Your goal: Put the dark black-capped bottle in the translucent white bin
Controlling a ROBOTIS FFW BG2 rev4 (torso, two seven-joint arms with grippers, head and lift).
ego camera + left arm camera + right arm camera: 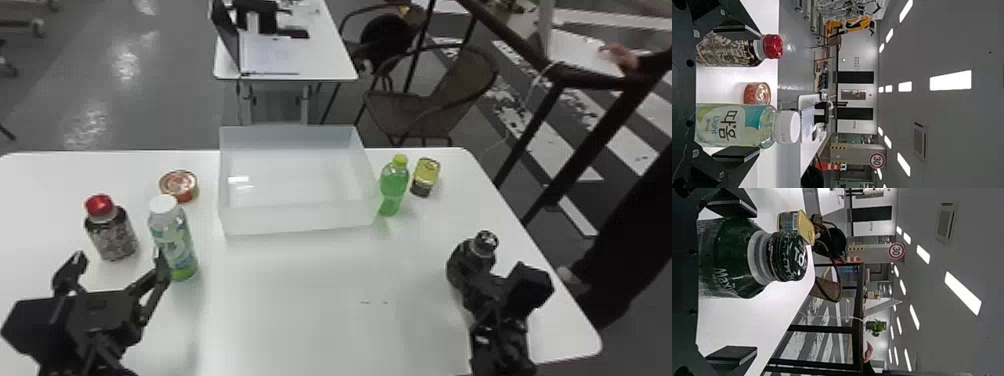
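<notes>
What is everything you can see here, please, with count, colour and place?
translucent white bin: one, table's far middle
dark black-capped bottle: one, blackish green, between the right gripper's fingers
green bottle: one, yellow-green cap, right beside the bin
can: one, yellow and dark, right of that bottle
round tin: one, reddish, left of the bin
red-capped bottle: one, dark patterned, table's left
white-capped bottle: one, pale green, right of it
near table: one, white
farther table: one, white, beyond
chairs: at least two, dark, beyond
left gripper: one, black, near left
right gripper: one, black, near right
</notes>
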